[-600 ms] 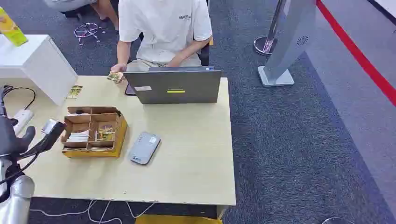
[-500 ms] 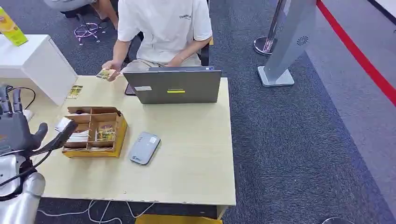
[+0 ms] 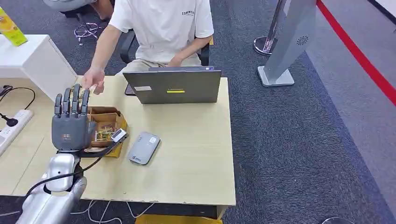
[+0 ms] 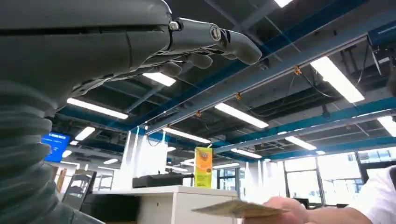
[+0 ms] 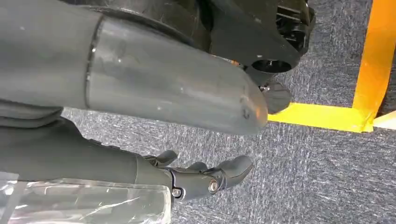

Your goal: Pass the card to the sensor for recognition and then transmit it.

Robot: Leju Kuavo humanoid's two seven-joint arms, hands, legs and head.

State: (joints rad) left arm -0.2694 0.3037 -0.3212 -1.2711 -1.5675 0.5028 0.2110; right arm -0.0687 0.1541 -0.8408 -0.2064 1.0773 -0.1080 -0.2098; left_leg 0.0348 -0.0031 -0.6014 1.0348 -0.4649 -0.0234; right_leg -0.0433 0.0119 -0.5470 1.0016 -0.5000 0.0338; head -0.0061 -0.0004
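Note:
My left hand (image 3: 70, 123) is raised over the table's left part, in front of the cardboard box (image 3: 111, 122). Its fingers (image 3: 71, 100) point forward and apart, the thumb sticks out sideways, and it holds nothing. Just beyond its fingertips a person's hand (image 3: 93, 83) holds a card; the left wrist view shows that card (image 4: 238, 209) flat in the person's fingers, apart from my left hand (image 4: 140, 42). The grey sensor (image 3: 144, 148) lies flat beside the box. My right hand (image 5: 205, 179) hangs over the carpet with loose fingers, holding nothing.
A grey laptop (image 3: 173, 86) stands open at the table's far edge, with the seated person (image 3: 163, 23) behind it. A white cabinet (image 3: 35, 60) with a juice carton (image 3: 11, 28) is at far left. A power strip (image 3: 10, 127) with cables lies on the left.
My left hand rose and swung right, from the table's left edge to in front of the box, fingers now stretched forward. The person's hand carried the card leftward toward it.

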